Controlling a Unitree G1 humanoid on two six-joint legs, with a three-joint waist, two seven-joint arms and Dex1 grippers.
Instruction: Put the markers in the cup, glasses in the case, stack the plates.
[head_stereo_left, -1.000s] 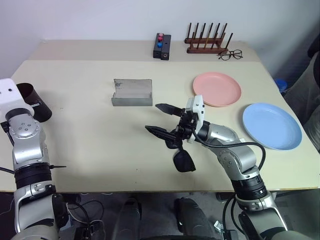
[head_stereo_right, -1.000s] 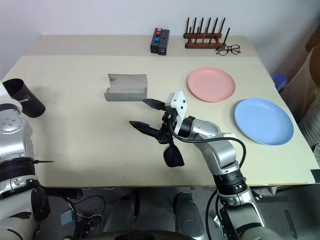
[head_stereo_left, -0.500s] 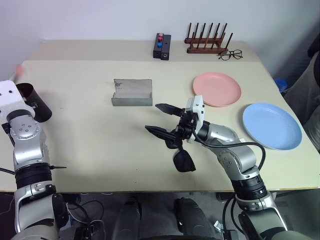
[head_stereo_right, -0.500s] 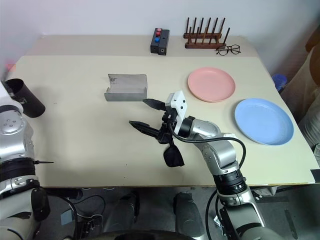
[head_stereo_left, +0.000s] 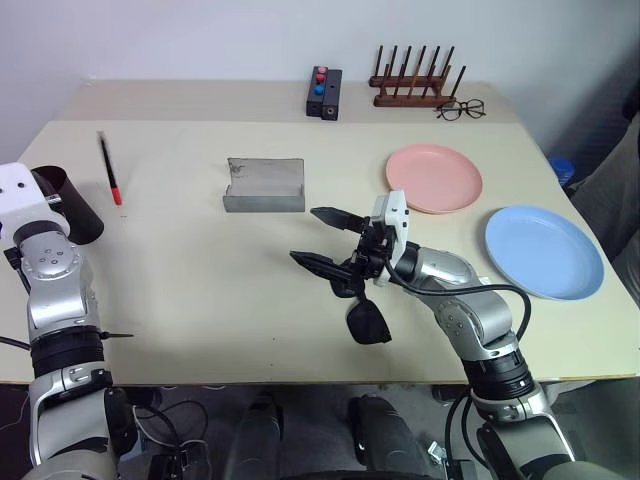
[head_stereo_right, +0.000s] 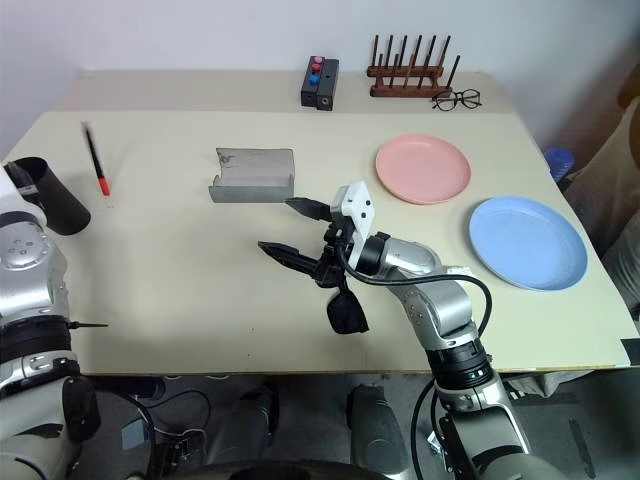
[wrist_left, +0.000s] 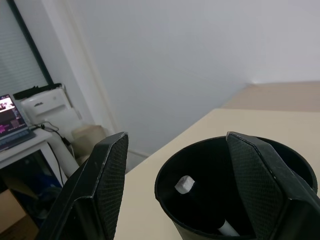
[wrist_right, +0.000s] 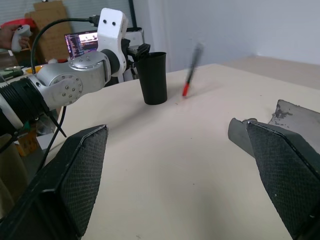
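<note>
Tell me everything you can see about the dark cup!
The cup is tall, dark brown-black and looks like plastic, wider at its open rim. It stands near the table's left edge, upright, between the open fingers of the left end effector. Inside lies a white marker. A red-capped marker appears blurred beside it.

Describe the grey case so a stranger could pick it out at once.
On the beige table, look near the middle, left of the pink plate. The grey case lies there open, lid upright. It is the one grey oblong box; the small black box farther back has red and blue buttons.
</note>
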